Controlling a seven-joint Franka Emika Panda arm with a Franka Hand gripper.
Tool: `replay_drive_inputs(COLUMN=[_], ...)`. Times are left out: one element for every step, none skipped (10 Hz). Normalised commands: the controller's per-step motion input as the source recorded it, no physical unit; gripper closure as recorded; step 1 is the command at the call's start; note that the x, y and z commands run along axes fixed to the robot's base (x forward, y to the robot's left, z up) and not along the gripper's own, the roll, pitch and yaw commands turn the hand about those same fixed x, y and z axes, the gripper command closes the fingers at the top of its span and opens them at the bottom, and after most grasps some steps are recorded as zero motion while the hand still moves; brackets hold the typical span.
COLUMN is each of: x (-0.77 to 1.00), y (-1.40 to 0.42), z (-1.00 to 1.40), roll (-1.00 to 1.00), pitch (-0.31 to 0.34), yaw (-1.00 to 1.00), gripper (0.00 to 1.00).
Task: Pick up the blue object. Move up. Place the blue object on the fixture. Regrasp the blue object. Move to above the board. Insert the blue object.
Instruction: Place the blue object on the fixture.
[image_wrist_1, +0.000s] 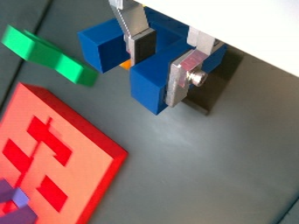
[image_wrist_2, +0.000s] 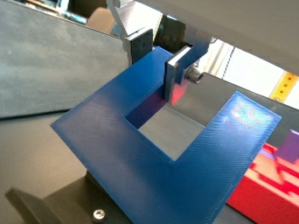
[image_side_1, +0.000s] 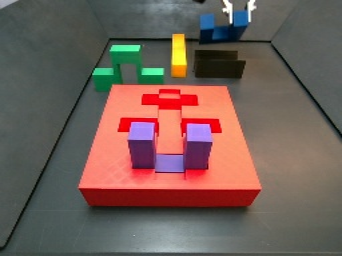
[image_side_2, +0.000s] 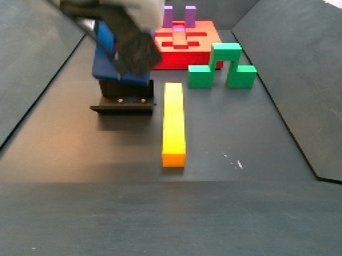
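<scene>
your gripper (image_wrist_1: 163, 54) is clamped on the blue object (image_wrist_1: 149, 70), its silver plates pinching one square prong in both wrist views. in a side view the blue object (image_side_1: 215, 23) hangs just above the fixture (image_side_1: 219, 63) at the far end, well apart from the board (image_side_1: 168, 150). judging by that, you're holding it over the fixture so it can be set down and regripped at a better angle. the block is matte, hard plastic, u-shaped. the board is flat red with recessed slots; a purple block (image_side_1: 166, 144) already sits in it.
</scene>
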Motion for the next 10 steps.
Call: replay_drive_inputs(x=[0.25,0.23,0.31,0.28,0.15,0.08,0.06,0.0,0.03,0.01], y=[0.0,-0.02,0.0,0.0,0.03,0.02,0.0,0.0,0.0,0.0], z=[-0.36,-0.23,-0.15,-0.41,-0.35,-0.25,-0.11,0.0,-0.04,-0.08], roll=[-0.11,-0.04,-0.02,-0.12,-0.13,0.0,0.07,0.33,0.39,0.41], pitch=[0.151,0.223,0.349,0.434,0.343,0.337,0.223,0.149,0.111,0.089], yaw=[0.07,0.03,0.0,-0.07,-0.03,0.0,-0.06,-0.1,-0.09,-0.09], gripper=[1.0,1.0,1.0,1.0,1.0,1.0,1.0,1.0,1.0,1.0])
